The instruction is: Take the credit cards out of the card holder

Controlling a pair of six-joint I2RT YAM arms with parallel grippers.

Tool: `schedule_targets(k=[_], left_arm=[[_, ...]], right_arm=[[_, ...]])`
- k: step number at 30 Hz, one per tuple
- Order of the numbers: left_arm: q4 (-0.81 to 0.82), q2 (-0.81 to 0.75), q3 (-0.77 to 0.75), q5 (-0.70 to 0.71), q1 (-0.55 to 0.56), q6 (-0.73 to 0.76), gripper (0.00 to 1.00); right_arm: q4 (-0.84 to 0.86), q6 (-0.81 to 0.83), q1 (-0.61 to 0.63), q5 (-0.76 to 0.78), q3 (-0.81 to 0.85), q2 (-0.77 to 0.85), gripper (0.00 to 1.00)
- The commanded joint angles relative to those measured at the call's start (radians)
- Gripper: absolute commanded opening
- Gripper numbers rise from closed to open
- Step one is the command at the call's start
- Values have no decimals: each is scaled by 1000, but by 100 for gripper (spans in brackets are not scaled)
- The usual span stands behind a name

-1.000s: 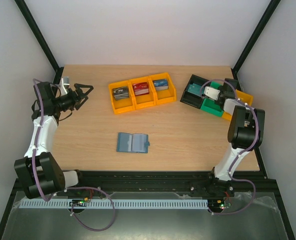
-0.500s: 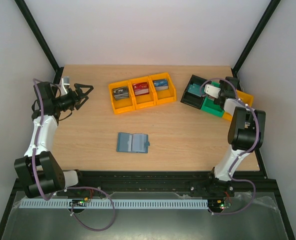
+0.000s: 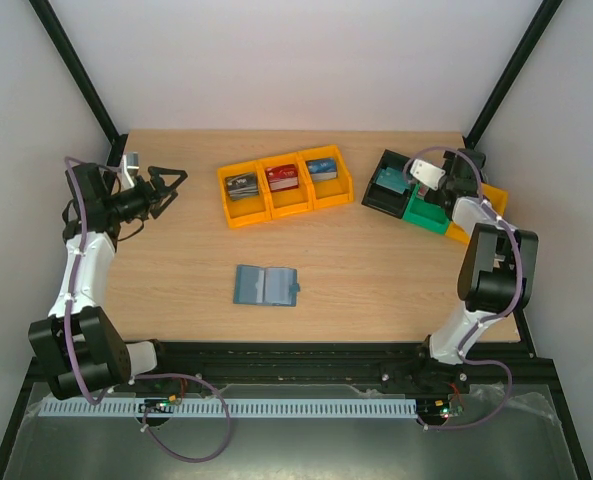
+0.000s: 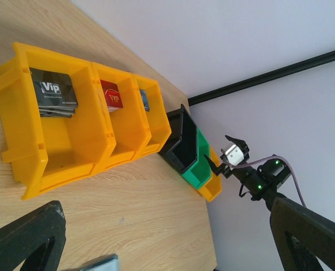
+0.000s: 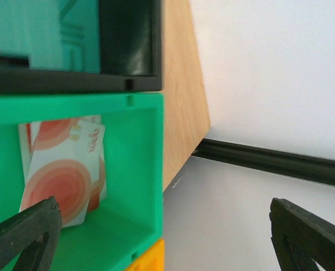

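Note:
The teal-blue card holder (image 3: 266,285) lies open and flat in the middle of the table, and its corner (image 4: 94,263) shows in the left wrist view. Credit cards lie in bins: a dark one (image 4: 55,96), a red one (image 4: 112,99), a blue one (image 3: 321,167), a teal one (image 5: 43,34) and red-and-white ones (image 5: 62,175). My left gripper (image 3: 166,185) hovers open and empty at the far left, well away from the holder. My right gripper (image 3: 416,188) stands open and empty above the green bin (image 5: 144,169).
Three joined yellow bins (image 3: 246,210) sit at the back centre. A black bin (image 3: 376,195), the green bin (image 3: 426,218) and a yellow bin (image 3: 491,195) stand in a row at the back right, next to the table's right edge and the frame post.
My right gripper has opened and pulled up and back from the green bin, where the red-and-white cards now lie. The left arm and the card holder have not moved.

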State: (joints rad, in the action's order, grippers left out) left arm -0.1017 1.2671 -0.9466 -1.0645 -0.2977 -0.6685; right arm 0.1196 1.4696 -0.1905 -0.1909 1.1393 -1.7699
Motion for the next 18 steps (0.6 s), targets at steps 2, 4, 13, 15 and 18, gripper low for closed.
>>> schedule_targets(k=[2,4,13,15,18], left_arm=[[24,-36,-4,-25,-5,-9,99],[31,-39,-1,-26,-6,-18,99],[40,-69,34,-9,-6,-41,99],[46,-70,39,-8,-6,-49,99],[50,-74,47,-5,-6,-54,99]], right_arm=[[184,-393,0,-57,-13,78,98],[311,-716,0,-26,-5,109,98],[-60,-1920,0,322,116,201,71],[-117,-1990,0,263,69,205,68],[-213,-2000,0,204,48,173,60]])
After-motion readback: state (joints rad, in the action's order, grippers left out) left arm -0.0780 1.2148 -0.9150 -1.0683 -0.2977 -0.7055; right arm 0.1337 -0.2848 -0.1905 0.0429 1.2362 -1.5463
